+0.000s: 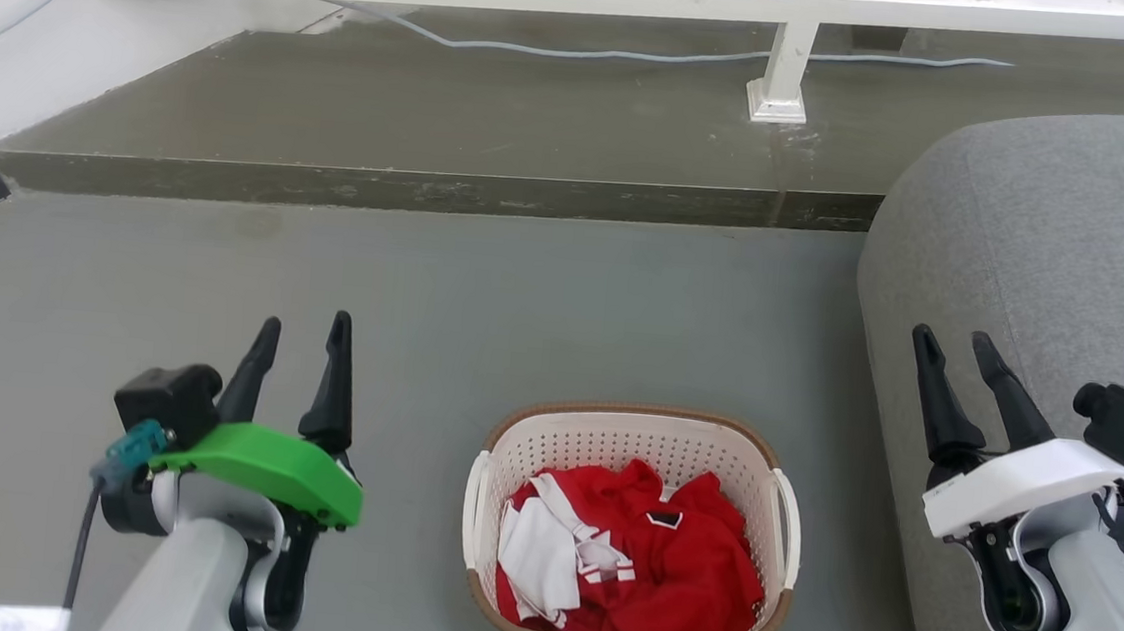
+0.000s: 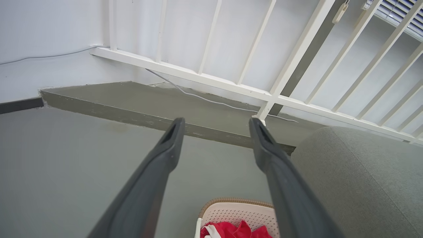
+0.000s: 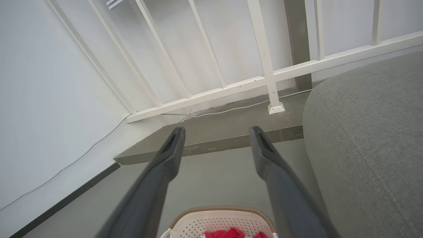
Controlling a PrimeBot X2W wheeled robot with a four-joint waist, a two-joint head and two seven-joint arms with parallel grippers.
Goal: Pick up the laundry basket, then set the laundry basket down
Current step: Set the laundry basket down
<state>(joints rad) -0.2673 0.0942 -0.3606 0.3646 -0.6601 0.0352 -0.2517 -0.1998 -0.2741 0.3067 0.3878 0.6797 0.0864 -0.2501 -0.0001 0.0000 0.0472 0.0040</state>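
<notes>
Two pincers, left gripper and right gripper, gape empty either side of the cream-white perforated plastic laundry basket; crumpled red-and-white clothes hide its bottom.

The grey floor carries the basket, which stands upright toward the near edge, about midway between left and right. A grey sofa sits along the floor's right side, near the basket but not touching it. Along the far edge runs a raised step from the left wall to behind the sofa, and on it stand a white rail post and a pale cable lying along its back.
</notes>
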